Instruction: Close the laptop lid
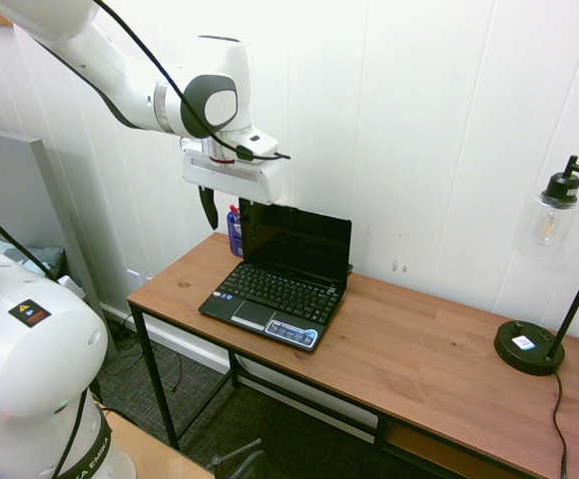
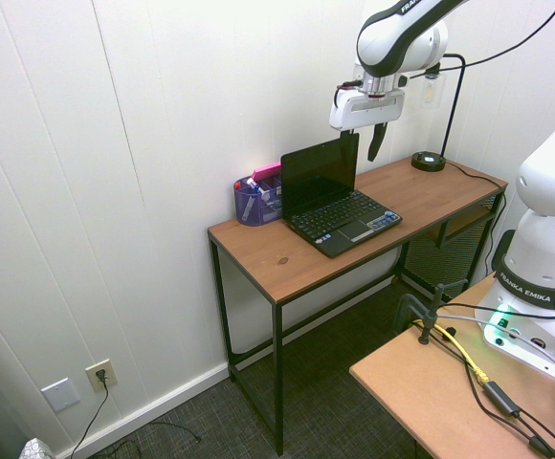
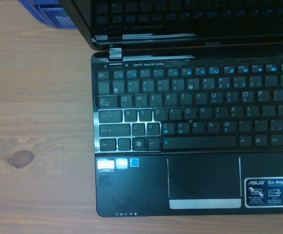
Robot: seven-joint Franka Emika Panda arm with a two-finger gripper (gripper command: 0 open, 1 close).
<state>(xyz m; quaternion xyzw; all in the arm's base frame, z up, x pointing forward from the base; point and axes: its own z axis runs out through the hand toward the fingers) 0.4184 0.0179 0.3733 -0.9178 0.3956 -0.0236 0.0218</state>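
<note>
Gripper (image 1: 222, 208) above the upright laptop lid's (image 1: 295, 242) top edge (fingers spread, empty), clear air around.

1. "Eee PC Seashell series" is printed on the strip above the keyboard (image 3: 195, 107).
2. "ASUS" and "Go Anywhere" are read on the palmrest sticker (image 3: 271, 192).
3. "FRANKA EMIKA" is printed on the arm's base (image 2: 541, 298).
4. QWERTY letters are marked on the keys.
</note>
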